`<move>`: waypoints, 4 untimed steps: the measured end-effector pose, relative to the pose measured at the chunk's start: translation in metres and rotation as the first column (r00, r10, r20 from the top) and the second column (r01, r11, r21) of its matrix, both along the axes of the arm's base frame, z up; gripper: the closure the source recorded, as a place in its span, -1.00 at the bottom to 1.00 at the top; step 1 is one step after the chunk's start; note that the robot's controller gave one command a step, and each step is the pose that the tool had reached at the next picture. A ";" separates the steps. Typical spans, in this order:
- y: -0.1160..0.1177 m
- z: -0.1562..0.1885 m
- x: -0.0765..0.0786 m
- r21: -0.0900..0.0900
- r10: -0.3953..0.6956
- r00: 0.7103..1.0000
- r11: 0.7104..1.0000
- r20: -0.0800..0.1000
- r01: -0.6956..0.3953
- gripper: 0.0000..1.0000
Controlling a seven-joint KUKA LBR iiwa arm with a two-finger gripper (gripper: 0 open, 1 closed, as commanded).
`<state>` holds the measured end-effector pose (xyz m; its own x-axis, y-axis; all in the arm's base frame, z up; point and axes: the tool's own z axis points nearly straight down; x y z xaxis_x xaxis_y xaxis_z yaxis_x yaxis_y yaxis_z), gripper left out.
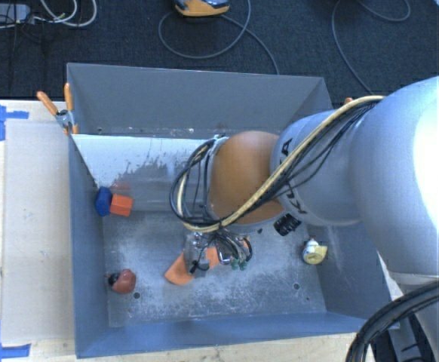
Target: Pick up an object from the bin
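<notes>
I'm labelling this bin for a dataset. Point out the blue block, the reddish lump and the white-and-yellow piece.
blue block [102, 200]: camera view, middle of its visible face.
reddish lump [125, 280]: camera view, on its red body.
white-and-yellow piece [314, 253]: camera view, at its middle.

blue block [102, 200]: 1 | orange block [122, 205]: 1 | red-brown lump [124, 280]: 1 | orange wedge [177, 274]: 1 | white-yellow piece [314, 253]: 1

**You're in a robotics lab here, pretty clearly**

You've got a big industrial robot arm [400, 164] with a cable bundle [299, 148] run along it, reaching down into a grey metal bin [197, 78] of small loose bits. Behind the bin there's dark carpet [295, 36] with loose cables [67, 6] looping all over it, and an orange-and-grey handheld unit [197, 0] lying on the floor among them.
</notes>
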<state>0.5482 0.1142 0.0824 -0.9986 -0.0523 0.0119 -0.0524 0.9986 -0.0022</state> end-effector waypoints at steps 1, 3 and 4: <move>-0.007 0.024 0.006 0.006 0.252 0.968 0.968 -0.004 -0.252 1.00; -0.034 0.071 -0.001 0.001 0.065 0.998 0.998 -0.001 -0.065 -1.00; -0.036 0.049 0.003 0.002 0.168 0.986 0.986 0.007 -0.168 -1.00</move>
